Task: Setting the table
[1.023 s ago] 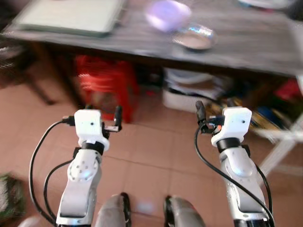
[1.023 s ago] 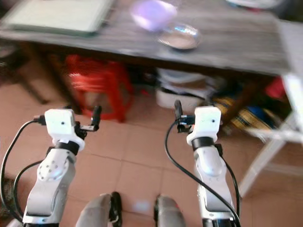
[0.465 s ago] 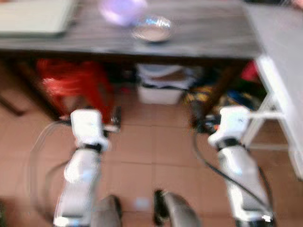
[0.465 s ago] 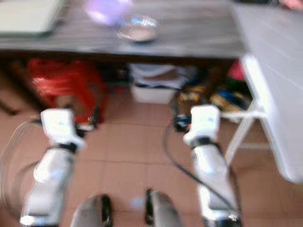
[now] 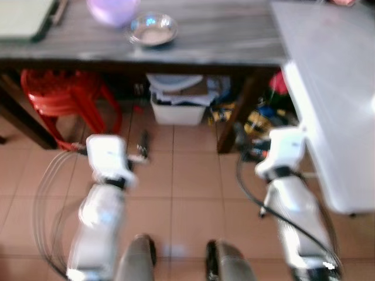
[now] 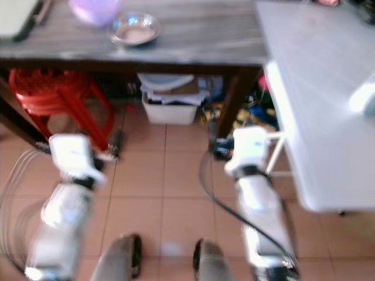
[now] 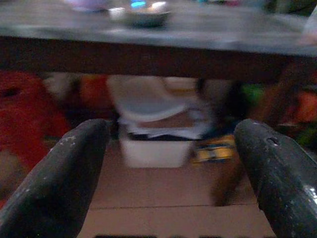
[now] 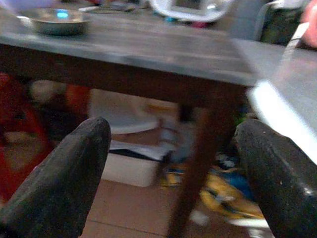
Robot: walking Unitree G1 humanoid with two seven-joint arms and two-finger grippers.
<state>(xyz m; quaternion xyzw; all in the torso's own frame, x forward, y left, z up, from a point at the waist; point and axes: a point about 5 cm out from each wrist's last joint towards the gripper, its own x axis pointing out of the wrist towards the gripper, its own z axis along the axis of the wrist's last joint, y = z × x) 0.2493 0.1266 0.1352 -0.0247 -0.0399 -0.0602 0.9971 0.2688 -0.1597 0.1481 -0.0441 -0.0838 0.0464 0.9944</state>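
Observation:
A metal bowl (image 5: 153,29) and a purple bowl (image 5: 111,8) stand near the front edge of a dark wooden table (image 5: 222,41), ahead of me and to the left. The metal bowl (image 7: 139,14) also appears in the left wrist view, above the fingers. Both arms are held out over the tiled floor, around table height and short of the table. My left gripper (image 7: 171,163) is open and empty. My right gripper (image 8: 171,163) is open and empty too, pointing at the table leg (image 8: 195,163).
A white table (image 5: 334,88) adjoins the dark one on the right, its edge close to my right arm. Under the dark table are a red stool (image 5: 58,96), a white box (image 5: 176,108) and clutter. A pale green board (image 5: 23,14) lies at the table's far left.
The whole picture has shifted: the camera has turned right, so the bowls now sit further left and the white table has come into view. Both arms have turned with the camera.

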